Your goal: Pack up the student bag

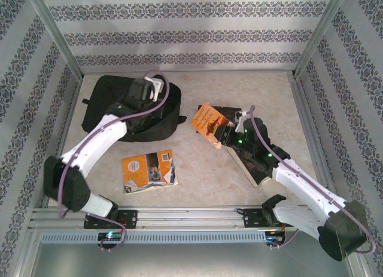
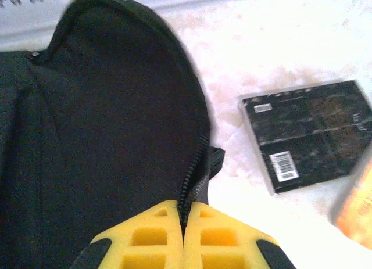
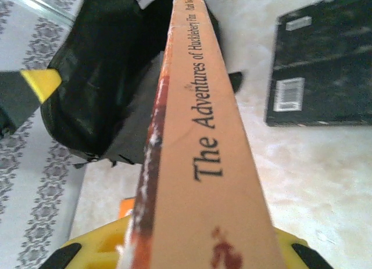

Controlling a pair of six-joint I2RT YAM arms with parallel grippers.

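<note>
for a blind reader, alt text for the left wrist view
The left gripper, yellow jaws shut, pinches the zip edge of the large black fabric backpack. A flat black barcoded book lies on the pale table beside it.

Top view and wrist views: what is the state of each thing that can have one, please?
bag: lies on table, zip edge pinched; open or zipped, cannot tell.
left hand: shut on bag's zip edge.
right hand: shut on held book.
held book: gripped, raised, tilted.
black book: flat on table, barcode side up.
near book: flat on table, cover up, nothing touching it.
</note>
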